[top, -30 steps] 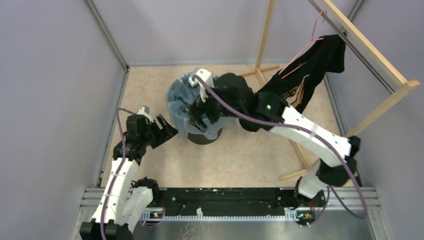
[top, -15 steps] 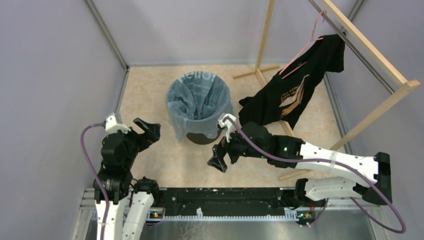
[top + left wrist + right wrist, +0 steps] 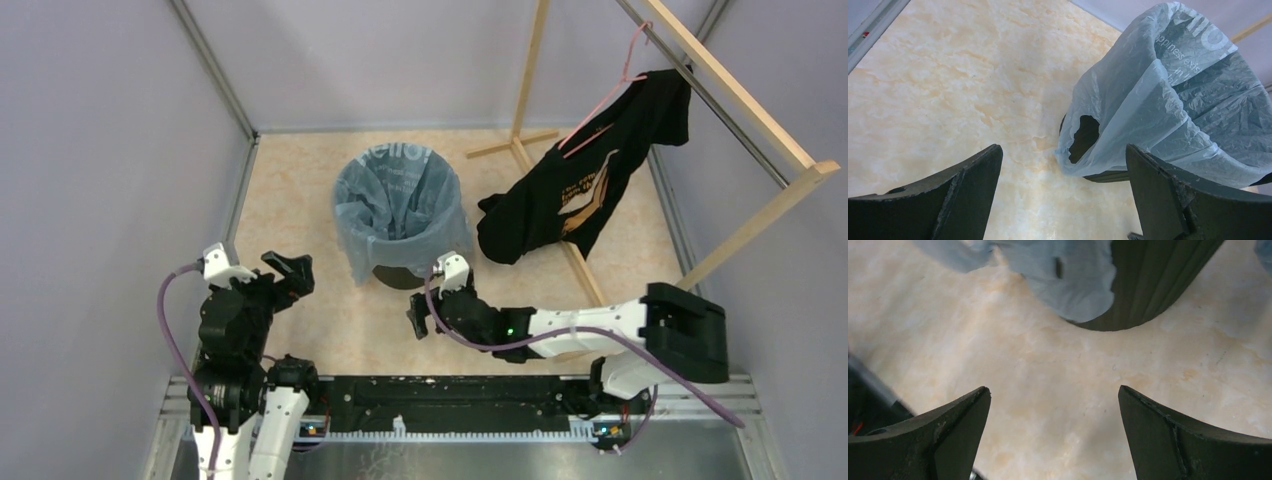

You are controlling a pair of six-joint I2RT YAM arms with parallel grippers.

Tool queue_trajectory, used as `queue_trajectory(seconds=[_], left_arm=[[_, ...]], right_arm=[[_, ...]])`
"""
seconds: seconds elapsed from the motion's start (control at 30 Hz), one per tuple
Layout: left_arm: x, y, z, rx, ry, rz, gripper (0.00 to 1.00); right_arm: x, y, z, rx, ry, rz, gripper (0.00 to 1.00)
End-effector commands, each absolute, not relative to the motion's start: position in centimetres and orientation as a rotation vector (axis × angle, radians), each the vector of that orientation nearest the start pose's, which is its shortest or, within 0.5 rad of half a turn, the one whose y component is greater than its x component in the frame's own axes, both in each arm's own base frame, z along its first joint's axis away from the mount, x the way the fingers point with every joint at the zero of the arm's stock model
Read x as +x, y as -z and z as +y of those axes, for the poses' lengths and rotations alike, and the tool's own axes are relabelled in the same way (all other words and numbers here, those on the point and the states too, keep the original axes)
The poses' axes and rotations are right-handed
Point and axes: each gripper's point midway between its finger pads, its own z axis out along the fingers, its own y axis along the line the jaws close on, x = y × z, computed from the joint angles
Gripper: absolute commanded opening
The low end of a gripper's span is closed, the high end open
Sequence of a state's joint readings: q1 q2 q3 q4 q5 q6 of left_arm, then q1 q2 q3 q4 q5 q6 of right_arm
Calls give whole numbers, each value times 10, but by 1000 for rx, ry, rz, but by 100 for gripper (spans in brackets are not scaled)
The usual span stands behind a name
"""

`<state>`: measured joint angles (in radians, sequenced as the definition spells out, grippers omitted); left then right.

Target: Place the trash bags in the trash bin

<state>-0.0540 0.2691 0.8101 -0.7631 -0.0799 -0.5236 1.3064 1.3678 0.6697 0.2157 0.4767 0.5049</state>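
Note:
The black trash bin (image 3: 400, 275) stands mid-floor, lined with a pale blue trash bag (image 3: 398, 205) whose edges drape over the rim. In the left wrist view the bag (image 3: 1168, 95) hangs over the bin's dark side (image 3: 1108, 176). In the right wrist view the bin's base (image 3: 1153, 280) and a bag flap (image 3: 1068, 275) show at the top. My left gripper (image 3: 283, 272) is open and empty, left of the bin. My right gripper (image 3: 420, 318) is open and empty, on the near side of the bin, low over the floor.
A black T-shirt (image 3: 590, 170) hangs on a pink hanger from a wooden rack (image 3: 740, 90) at the right. Grey walls enclose the marbled floor (image 3: 300, 180). A metal rail (image 3: 460, 400) runs along the near edge.
The right arm has pulled back from the bin toward the near edge. The right gripper left the bag's rim and dropped low. The bag stays draped in the bin.

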Motion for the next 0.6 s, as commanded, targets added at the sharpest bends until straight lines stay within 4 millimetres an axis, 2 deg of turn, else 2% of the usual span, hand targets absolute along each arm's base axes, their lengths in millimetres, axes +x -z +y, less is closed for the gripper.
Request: queue_trajectory(seconds=[0.0,0.1,0.2,0.3,0.57], left_arm=[[179,-283,-9,-476,310,1668,99],[177,-282,-9,-482,312,1665,99],[176,-282,-10,-481,320,1664,99],[174,-283,-9,-485,323,1654,99],[169,-284,-8,-501,332,1645,99]], right_arm=[[207,-136,369,-109,-583,1897,99],[215,-128,377,-57,-557,1863,99],[217,-134,386,4,-597,1739,99],[215,-138,396,-17,-596,1634,99],[226,-117,420,39,-439,1588,99]])
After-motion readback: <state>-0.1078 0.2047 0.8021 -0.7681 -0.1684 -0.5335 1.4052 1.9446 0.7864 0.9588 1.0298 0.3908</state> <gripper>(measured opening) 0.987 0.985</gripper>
